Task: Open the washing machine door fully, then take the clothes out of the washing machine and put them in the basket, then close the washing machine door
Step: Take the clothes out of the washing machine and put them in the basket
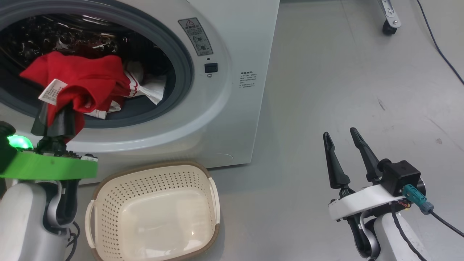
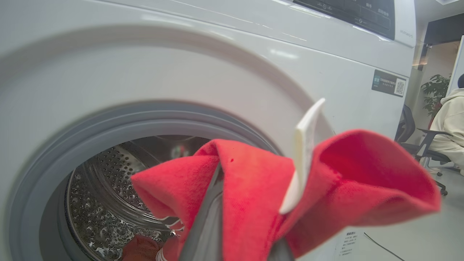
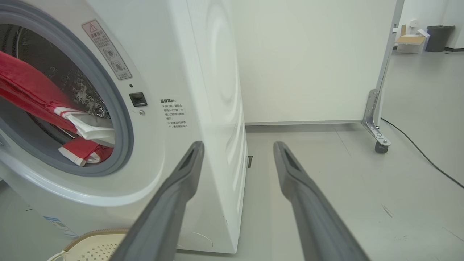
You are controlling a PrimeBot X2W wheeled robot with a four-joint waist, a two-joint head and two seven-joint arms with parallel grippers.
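The white washing machine (image 1: 232, 108) shows its grey-ringed drum mouth uncovered; the washing machine door is out of view. Red clothes (image 1: 83, 79) with white trim and a white tag hang out over the lower lip of the mouth. My left gripper (image 1: 59, 108) is shut on a fold of the clothes (image 2: 253, 188), and one dark finger (image 2: 206, 224) runs up into the fabric. More red and white cloth (image 3: 83, 145) lies inside the drum. The cream basket (image 1: 163, 165) stands on the floor below the mouth with nothing in it. My right gripper (image 1: 339, 132) is open to the right, over bare floor.
A white panel (image 3: 308, 61) on a castered leg (image 1: 389, 25) stands behind the machine's right side. A black cable (image 1: 438, 47) runs across the floor at far right. A person (image 2: 449, 123) sits on an office chair beyond the machine.
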